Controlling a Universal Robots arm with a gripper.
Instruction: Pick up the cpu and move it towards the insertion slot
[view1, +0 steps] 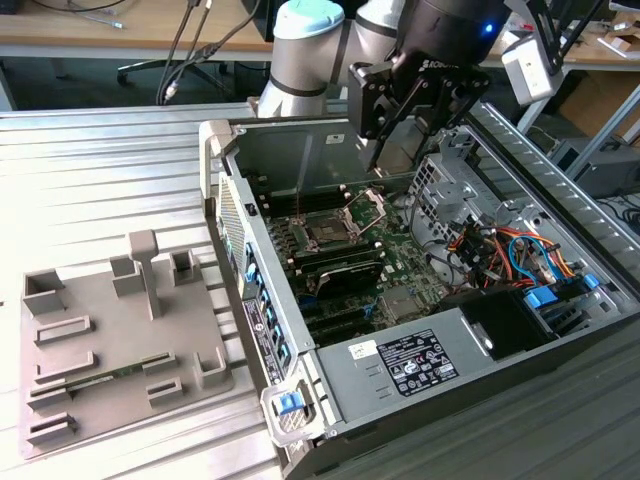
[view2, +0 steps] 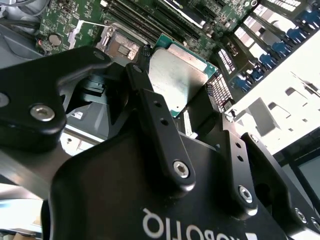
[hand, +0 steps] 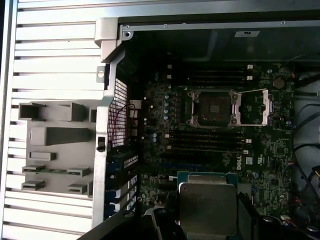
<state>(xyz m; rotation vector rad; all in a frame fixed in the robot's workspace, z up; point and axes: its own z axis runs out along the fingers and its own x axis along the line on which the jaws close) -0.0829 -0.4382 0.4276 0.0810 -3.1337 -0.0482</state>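
The tray (view1: 110, 335) lies on the slatted table (view1: 100, 180) at the exterior view's left of the open computer case (view1: 255, 270), just beside its wall, and the memory stick (view1: 90, 380) lies in one of the tray's recesses. Inside the case the motherboard (view1: 400, 270) lies flat, with the insertion slot (view1: 328, 232) set in it, its hinged plate swung open beside it, and the power supply (view1: 420, 355) at the case's near end. The gripper (view1: 398, 135) hangs above the case's far part with the cpu (view2: 177, 75) clamped between its fingers, over the board and apart from the slot
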